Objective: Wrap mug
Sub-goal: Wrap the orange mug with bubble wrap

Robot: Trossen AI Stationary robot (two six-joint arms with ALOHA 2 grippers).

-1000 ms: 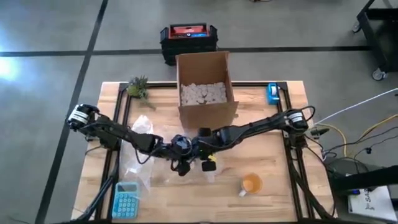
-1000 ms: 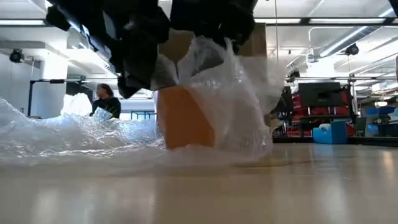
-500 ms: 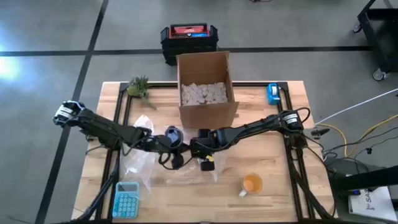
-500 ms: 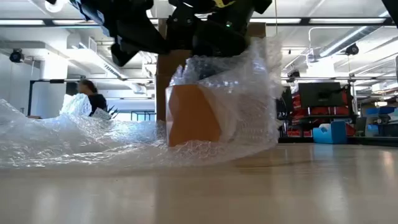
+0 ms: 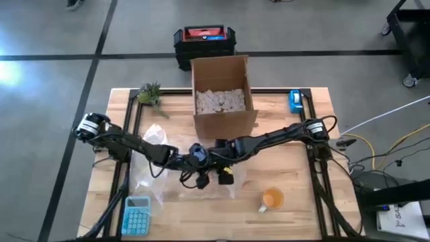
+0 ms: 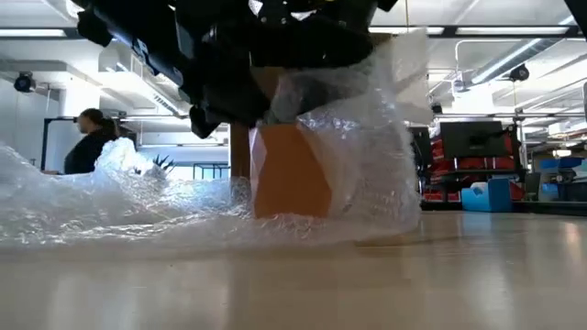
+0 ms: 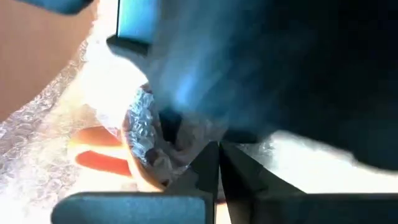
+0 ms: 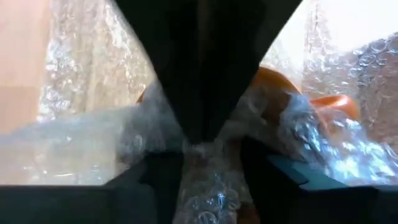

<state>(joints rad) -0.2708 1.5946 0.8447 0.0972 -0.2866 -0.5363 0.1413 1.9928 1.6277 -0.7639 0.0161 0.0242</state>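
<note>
Both end effectors meet at mid-worktop: the left end effector (image 5: 197, 176) and the right end effector (image 5: 216, 172) are each clenched on the clear bubble-wrap sheet (image 6: 138, 206), pinching its folds together. Directly beneath them stands the orange ceramic mug (image 6: 290, 171), swathed in that sheet. Another orange mug (image 5: 271, 198) sits apart on the wooden worktop (image 5: 302, 202).

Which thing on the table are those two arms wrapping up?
Start at the open cardboard box on the wooden table. In front of it, both arms meet over clear bubble wrap. Under the wrap stands an orange mug; a second orange mug stands bare nearer the front edge.
</note>
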